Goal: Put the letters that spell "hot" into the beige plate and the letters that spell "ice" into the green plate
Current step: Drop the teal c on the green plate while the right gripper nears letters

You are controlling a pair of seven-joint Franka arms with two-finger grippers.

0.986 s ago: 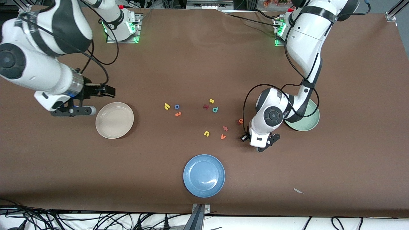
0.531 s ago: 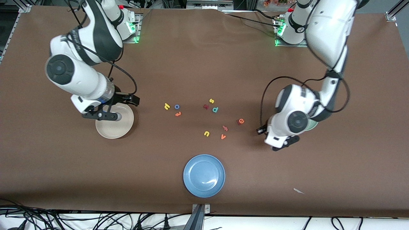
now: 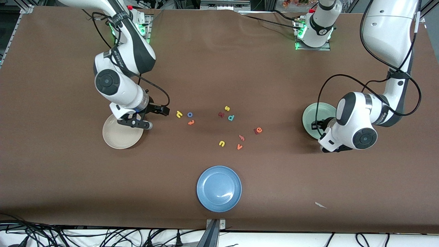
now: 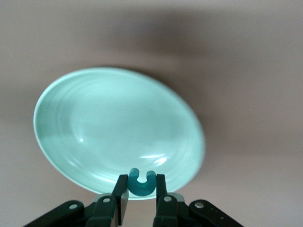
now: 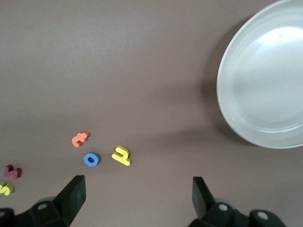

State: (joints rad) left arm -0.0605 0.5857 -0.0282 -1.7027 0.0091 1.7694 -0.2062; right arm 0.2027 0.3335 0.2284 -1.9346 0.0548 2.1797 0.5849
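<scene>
1. Teal c [image 4: 142, 184] sits pinched between the left gripper [image 4: 142, 189] fingers, held over the rim of the green plate [image 4: 85, 118], low in the left wrist frame. I read this as ready to drop.
2. Front view: green plate [image 3: 310, 115] is at right of frame, partly under the left arm's wrist. Nothing in it that I can see.
3. Right gripper [image 5: 137, 189] is spread wide and empty, hanging at the edge of the beige plate [image 3: 118, 139], left of frame centre. It faces the hot cluster, so I judge it's lining up for a pick.
4. Hot letters lie together just right of that gripper in the front view: yellow h [image 3: 179, 114], blue o [image 3: 190, 114], orange t [image 3: 191, 122]. All three are on the cloth, none plated.
5. Orange e [image 3: 259, 129] touches a dark maroon piece [image 3: 256, 130], likely the i, mid-right of frame, both waiting.
6. Beige plate [image 5: 270, 80] looks empty.
7. Distractors: blue plate [image 3: 219, 188] low centre, d [image 3: 231, 117], s [image 3: 227, 108], u [image 3: 222, 143], v [image 3: 239, 146].
</scene>
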